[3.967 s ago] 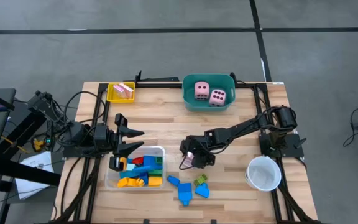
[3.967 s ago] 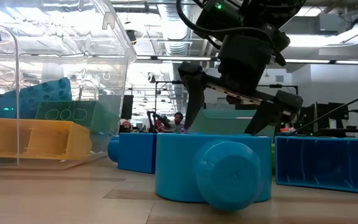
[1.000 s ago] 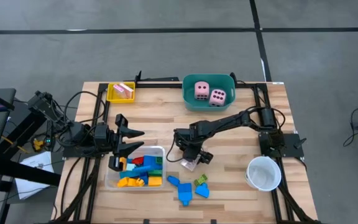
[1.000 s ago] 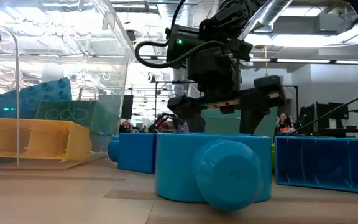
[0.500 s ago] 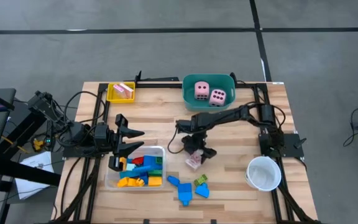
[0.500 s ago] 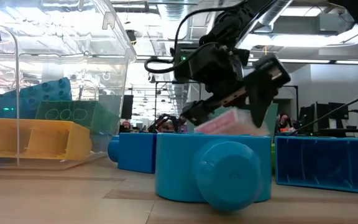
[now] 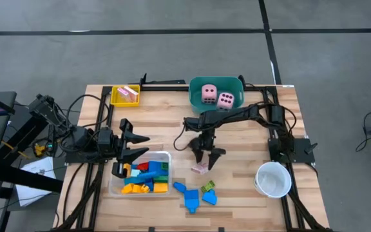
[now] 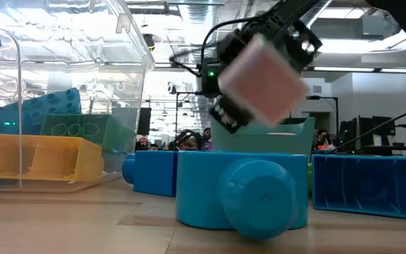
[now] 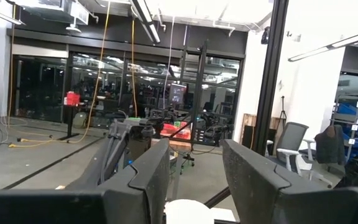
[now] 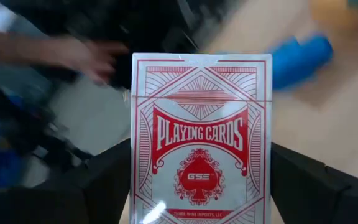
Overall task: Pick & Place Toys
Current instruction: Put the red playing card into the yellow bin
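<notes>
Right gripper [image 7: 206, 156]: mid-tabletop [image 7: 166, 122], fingers clamped on a red-and-white playing-card box [image 10: 201, 135] — box hangs clear of the wood.
Left gripper [image 7: 136, 146]: parked over the clear tray [image 7: 113, 188] of blocks [image 7: 143, 178] — fingers parted, empty.
Dice [image 7: 216, 96]: in the teal tub [image 7: 197, 106].

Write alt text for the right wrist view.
A red-and-white box of playing cards fills the middle of the picture, held upright between the right claw's dark fingers. Behind it lie blurred wooden table and a blue block.
</notes>
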Robot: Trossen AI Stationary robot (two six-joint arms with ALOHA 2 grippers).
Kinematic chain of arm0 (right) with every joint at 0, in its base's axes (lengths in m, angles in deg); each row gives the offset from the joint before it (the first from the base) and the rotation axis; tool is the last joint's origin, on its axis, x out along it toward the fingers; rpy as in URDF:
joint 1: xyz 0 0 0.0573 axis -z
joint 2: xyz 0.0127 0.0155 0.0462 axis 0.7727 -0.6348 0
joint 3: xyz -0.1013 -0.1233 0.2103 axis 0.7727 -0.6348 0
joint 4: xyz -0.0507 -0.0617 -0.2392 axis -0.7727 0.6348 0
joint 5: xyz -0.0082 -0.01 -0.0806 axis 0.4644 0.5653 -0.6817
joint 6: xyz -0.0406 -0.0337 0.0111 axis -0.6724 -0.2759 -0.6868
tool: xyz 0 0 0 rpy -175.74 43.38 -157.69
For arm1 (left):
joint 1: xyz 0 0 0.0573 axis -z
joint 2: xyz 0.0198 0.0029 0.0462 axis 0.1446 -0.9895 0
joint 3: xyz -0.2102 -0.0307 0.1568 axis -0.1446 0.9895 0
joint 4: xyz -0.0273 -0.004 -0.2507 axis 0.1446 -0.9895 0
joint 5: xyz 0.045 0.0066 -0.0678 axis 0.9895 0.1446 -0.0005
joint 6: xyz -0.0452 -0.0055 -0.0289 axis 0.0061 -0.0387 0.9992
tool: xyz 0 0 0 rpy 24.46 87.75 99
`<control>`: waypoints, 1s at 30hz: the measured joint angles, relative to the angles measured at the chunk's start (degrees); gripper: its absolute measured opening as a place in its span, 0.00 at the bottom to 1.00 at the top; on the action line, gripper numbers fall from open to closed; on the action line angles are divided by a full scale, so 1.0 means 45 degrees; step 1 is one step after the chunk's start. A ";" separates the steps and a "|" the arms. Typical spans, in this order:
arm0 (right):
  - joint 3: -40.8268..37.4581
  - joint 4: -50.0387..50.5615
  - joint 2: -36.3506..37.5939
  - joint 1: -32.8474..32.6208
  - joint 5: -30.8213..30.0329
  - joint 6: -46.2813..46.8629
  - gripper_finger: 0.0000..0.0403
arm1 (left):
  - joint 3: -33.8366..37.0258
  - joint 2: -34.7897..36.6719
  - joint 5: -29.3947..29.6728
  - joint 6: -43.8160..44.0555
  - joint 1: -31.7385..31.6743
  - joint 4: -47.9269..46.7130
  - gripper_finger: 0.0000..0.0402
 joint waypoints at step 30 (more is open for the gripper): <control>0.5028 0.1295 0.0085 -0.0281 0.5090 0.2187 0.78 | -0.4271 -0.4651 -0.3093 0.1260 -0.2388 -0.6741 0.79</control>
